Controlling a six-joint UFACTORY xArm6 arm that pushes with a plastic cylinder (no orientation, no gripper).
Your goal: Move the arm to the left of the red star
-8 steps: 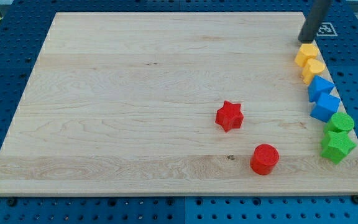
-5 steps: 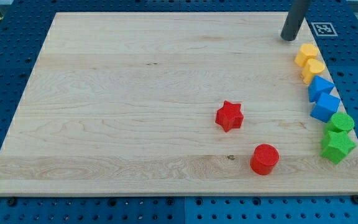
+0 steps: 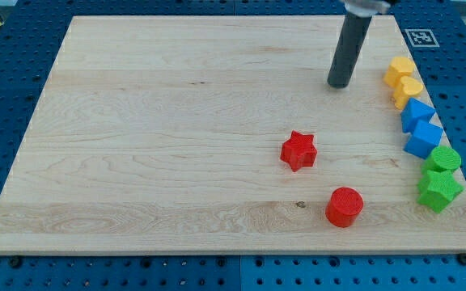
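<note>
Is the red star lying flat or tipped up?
Flat. The red star shows its whole star-shaped top face and rests alone on the board, nothing touching it.

Wooden board [image 3: 152,137] carries a red star [image 3: 298,150]; red cylinder [image 3: 345,206] nearer; yellow [image 3: 402,81], blue [image 3: 420,127], green [image 3: 439,179] blocks along right edge.

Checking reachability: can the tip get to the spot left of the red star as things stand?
Probably yes. My tip sits toward the view's top right of the red star, with bare board between and beside it.
</note>
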